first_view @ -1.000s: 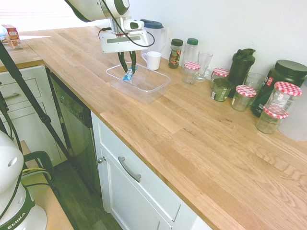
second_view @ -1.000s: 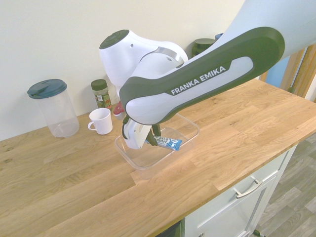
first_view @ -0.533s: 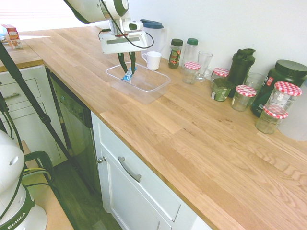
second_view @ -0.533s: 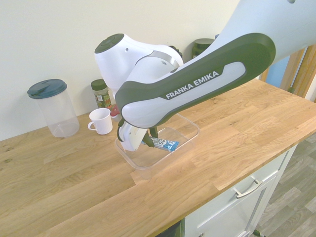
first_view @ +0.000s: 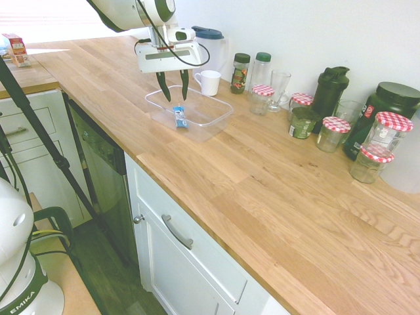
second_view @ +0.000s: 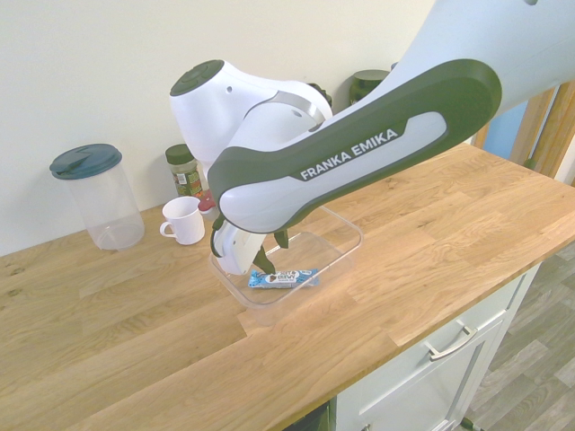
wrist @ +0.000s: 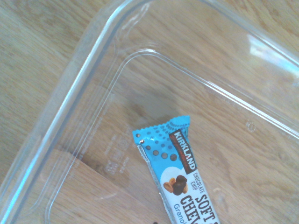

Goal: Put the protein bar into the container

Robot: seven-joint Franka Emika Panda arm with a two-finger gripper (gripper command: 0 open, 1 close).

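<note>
First exterior view: the white arm's two-finger gripper (first_view: 174, 86) is hanging over the clear shallow rectangular plastic container (first_view: 213, 117), fingers spread and gripping nothing. The small bright blue protein bar (first_view: 180, 118) is lying flat inside, near the front rim.

Second exterior view: the light wooden countertop (second_view: 449, 224) is sitting bare around the tub, and a white mug (second_view: 184, 220) is standing near its back rim.

Wrist view: the wrapper's crimped end is resting clear of the rounded walls.

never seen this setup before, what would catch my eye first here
The bright blue wrapped protein bar lies flat inside the clear shallow plastic container on the wooden counter, the only strong colour there. Right above it hangs the white arm's gripper, dark fingers spread and empty. Along the wall, glass jars with red-checked lids stand in a loose row.
</note>
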